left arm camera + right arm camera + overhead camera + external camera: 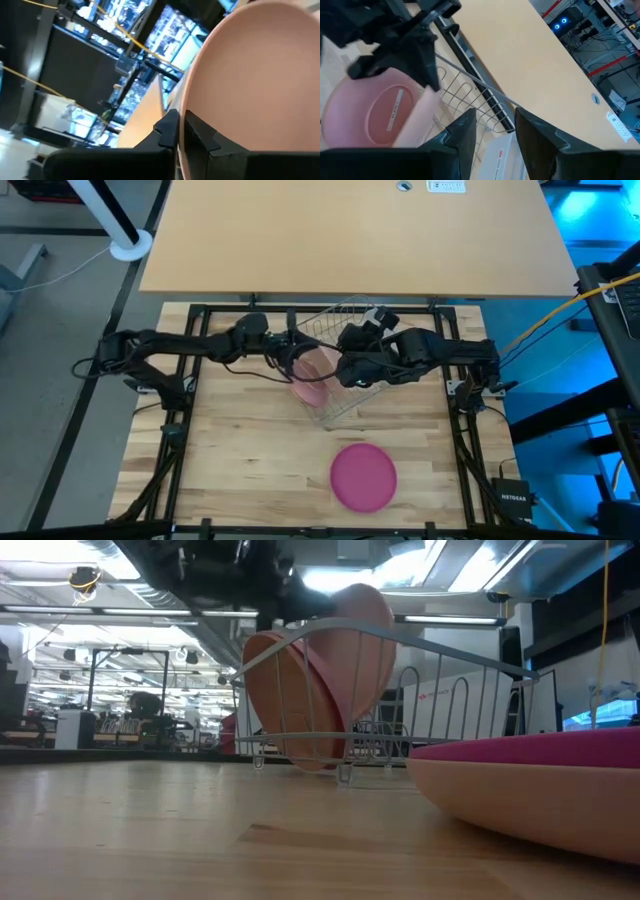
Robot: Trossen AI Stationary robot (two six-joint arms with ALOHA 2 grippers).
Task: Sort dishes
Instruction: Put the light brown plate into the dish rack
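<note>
Magenta-pink plate (363, 476) is lying flat on the wooden surface (240, 470) near the front edge, well apart from everything else, and in the low view it fills the right foreground with its pale underside showing. Both arms meet over the silver wire rack (345, 370) in the middle of the surface. The left gripper (283, 352) reaches in from the left and is clamped on the rim of the pale peach plate (316, 368), with one finger on each side of the edge (the left wrist view shows this really clearly, the plate (255, 85) takes up most of that shot). That plate stands on edge inside the rack, tilted a bit, and the low view shows it (355, 625) poking up above the rack wire. Right beside it in the rack, the light pink plate (285, 705) also stands on edge, leaning against the peach one. The right gripper (352, 340) hangs over the rack's back side, with its fingers (465, 132) spread apart and nothing held between them, just a white box in the rack, rack wire (470, 92) and the surface beyond. From the right wrist view you can also see the left gripper (427, 60) sitting on the peach plate (375, 112).
</note>
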